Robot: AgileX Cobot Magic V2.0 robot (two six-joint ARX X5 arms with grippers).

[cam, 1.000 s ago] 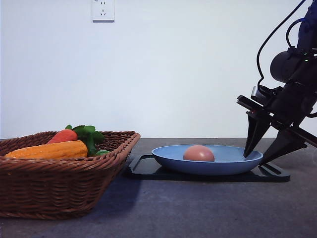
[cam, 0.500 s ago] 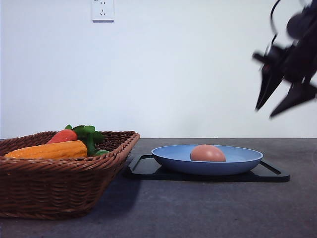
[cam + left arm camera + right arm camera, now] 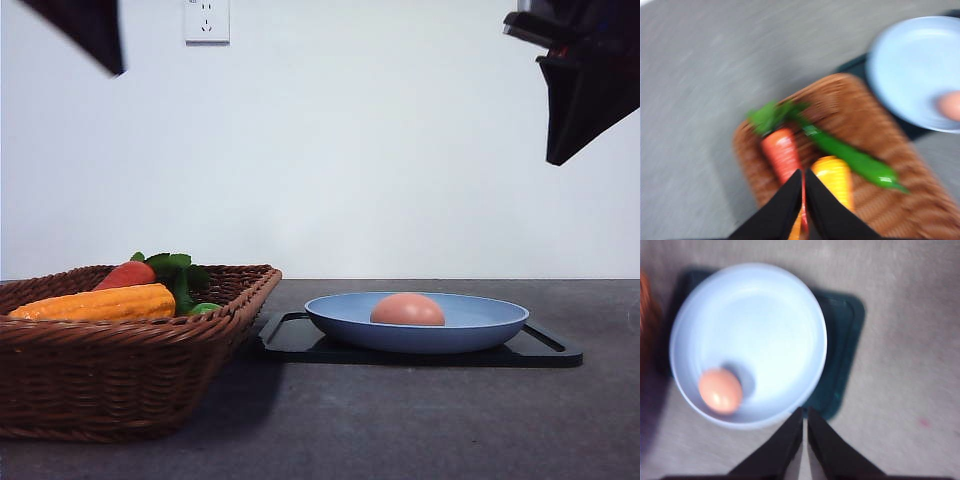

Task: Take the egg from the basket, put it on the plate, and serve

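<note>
The reddish-brown egg (image 3: 407, 310) lies in the light-blue plate (image 3: 480, 325), left of its middle; in the right wrist view the egg (image 3: 720, 391) rests near the plate's (image 3: 765, 325) rim. The wicker basket (image 3: 120, 360) stands at the left and has no egg in it. My right gripper (image 3: 556, 155) hangs high above the plate's right side, fingers (image 3: 827, 450) shut on nothing. My left gripper (image 3: 112, 65) is high above the basket (image 3: 865, 195), fingers (image 3: 785, 205) shut and empty. The plate (image 3: 915, 65) and egg (image 3: 952, 106) also appear blurred in the left wrist view.
A flat black tray (image 3: 300, 340) lies under the plate. The basket holds a carrot (image 3: 127, 274) with green leaves, a corn cob (image 3: 100, 303) and a long green pepper (image 3: 855, 160). Grey tabletop runs in front of both. A wall socket (image 3: 207, 20) is behind.
My right gripper has risen from beside the plate's right rim to high above it and closed. The egg rolled slightly in the plate. My left gripper has come into view at top left.
</note>
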